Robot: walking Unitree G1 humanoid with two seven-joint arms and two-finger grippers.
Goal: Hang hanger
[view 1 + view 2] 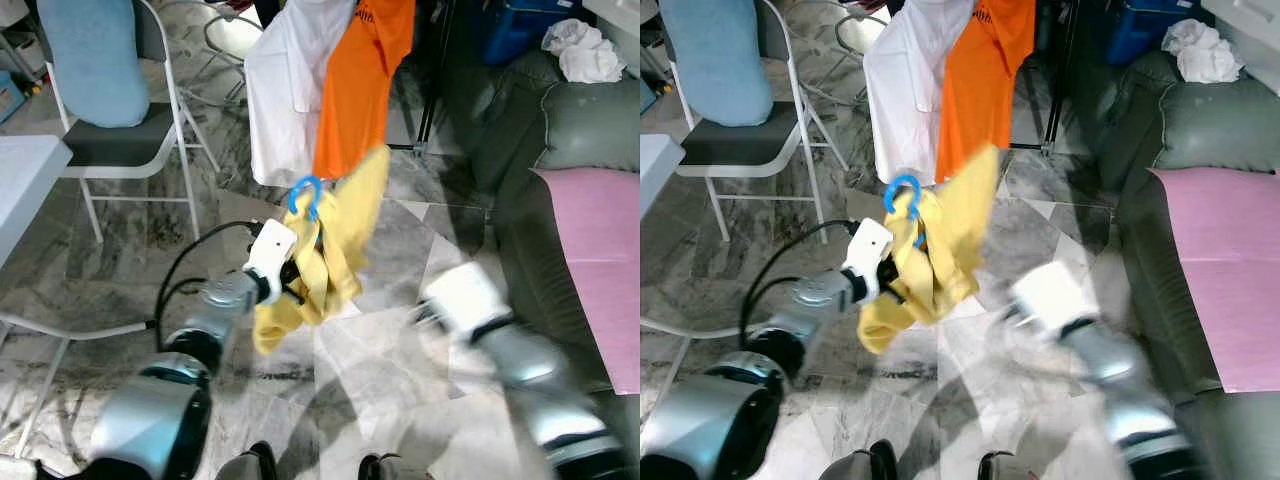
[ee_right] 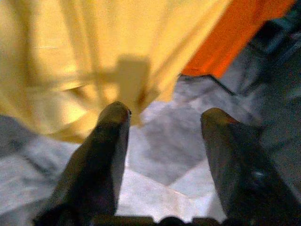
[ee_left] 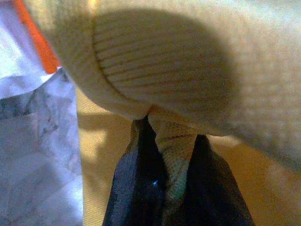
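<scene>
A yellow shirt (image 1: 340,240) on a blue hanger (image 1: 305,195) is held up by the left claw (image 3: 171,160), clamped on its fabric, in front of hung white (image 1: 285,90) and orange (image 1: 360,80) shirts. The right claw (image 2: 162,122) (blurred) is spread apart nearby, empty.

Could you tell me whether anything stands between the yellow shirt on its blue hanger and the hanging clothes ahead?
Nothing visible does: the left claw holds the yellow shirt on the blue hanger just before the orange shirt.
</scene>
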